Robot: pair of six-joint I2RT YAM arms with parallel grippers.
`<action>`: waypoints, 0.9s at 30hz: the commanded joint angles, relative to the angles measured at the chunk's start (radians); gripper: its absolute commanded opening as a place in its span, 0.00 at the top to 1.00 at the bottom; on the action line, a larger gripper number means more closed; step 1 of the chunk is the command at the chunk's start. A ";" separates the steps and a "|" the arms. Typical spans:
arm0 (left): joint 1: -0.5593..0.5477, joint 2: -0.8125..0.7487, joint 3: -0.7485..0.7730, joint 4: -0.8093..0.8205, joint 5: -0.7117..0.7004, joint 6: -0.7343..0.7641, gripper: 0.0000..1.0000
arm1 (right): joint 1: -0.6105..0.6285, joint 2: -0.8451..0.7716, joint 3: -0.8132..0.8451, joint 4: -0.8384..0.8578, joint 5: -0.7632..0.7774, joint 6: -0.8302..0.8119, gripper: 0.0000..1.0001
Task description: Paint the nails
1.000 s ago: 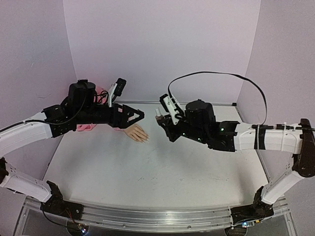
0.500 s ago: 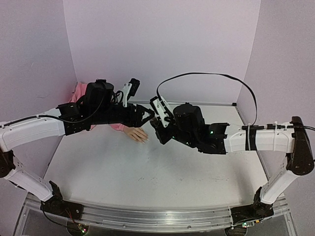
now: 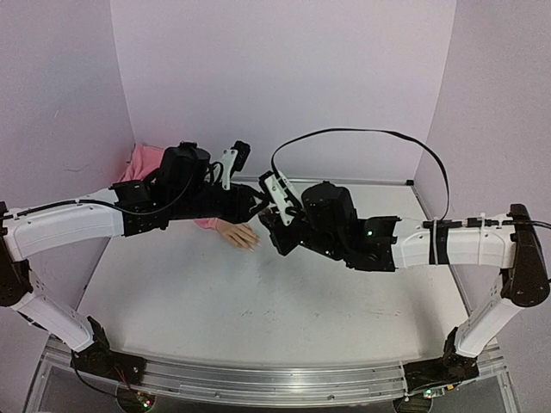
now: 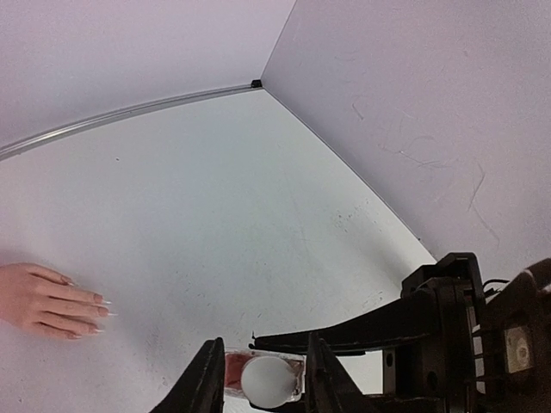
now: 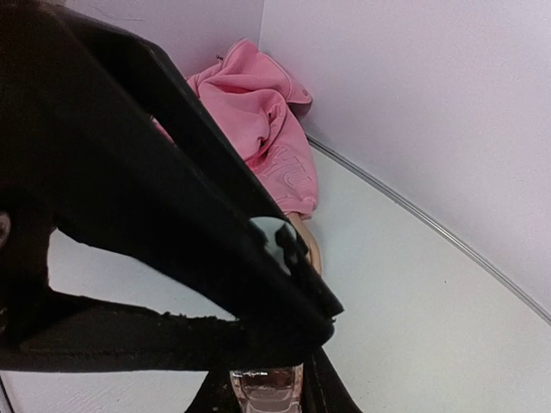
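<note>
Nails [image 4: 96, 303] of a mannequin hand [image 3: 238, 233] are seen resting on the counter [image 3: 258, 310], its pink sleeve [image 5: 258, 120] bunched in the corner. Near them, a polish bottle [image 4: 263, 381] is gripped by the right hand [image 3: 270, 222], its white cap straddled by the open left hand [image 3: 258, 203].

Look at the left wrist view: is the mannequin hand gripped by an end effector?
No, the mannequin hand lies open on the table, well apart from the left end effector.

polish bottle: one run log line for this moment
right gripper: shut on polish bottle | left gripper: open astride cap | nails: on mannequin hand, clear of both grippers
</note>
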 commanded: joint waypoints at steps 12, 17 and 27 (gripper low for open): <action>-0.018 -0.017 0.011 0.045 0.141 0.085 0.86 | 0.007 -0.087 0.020 0.075 -0.121 0.022 1.00; -0.019 -0.051 -0.034 0.044 0.389 0.219 0.88 | -0.009 -0.151 -0.025 0.112 -0.413 -0.019 1.00; -0.017 -0.162 -0.088 0.043 1.029 0.447 0.92 | -0.129 -0.236 -0.038 0.183 -1.490 0.110 1.00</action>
